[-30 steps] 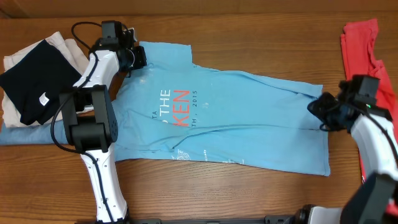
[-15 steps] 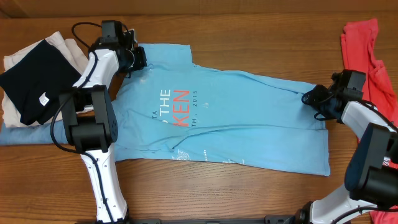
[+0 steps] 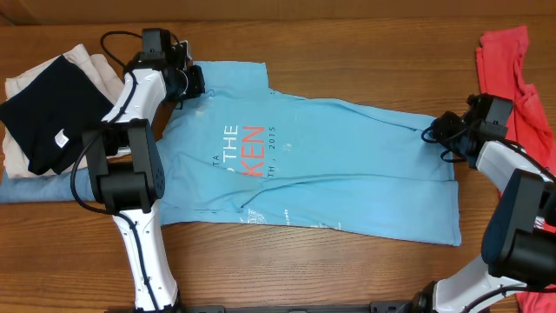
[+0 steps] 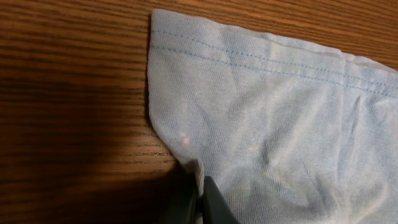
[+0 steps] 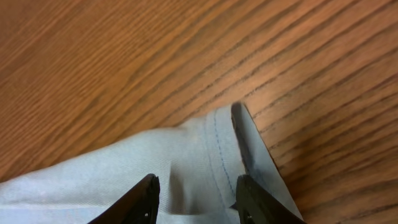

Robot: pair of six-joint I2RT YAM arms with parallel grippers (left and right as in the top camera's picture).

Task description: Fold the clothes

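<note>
Pinching the shoulder edge of the blue shirt (image 3: pixel 330 165), your left gripper (image 3: pixel 193 83) is pressing shut on the cloth. Your right gripper (image 3: pixel 432 135) is poising, fingers spread, over a corner at the opposite end. The shirt is lying flat mid-table, the coral shirt (image 3: pixel 502 61) beside your right arm.

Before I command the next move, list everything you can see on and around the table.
table: one, brown wood, under everything
light blue T-shirt: one, red and white lettering, spread flat mid-table
coral-red shirt: one, white print not readable, bunched at the right edge
black garment: one, small white tag, folded at far left
cream cloth: one, beneath the black garment
blue cloth: one, peeking out under that pile
left arm: one, white and black, jaws shut on the light blue T-shirt's shoulder edge
right arm: one, white and black, jaws open astride its upper-right corner
</note>
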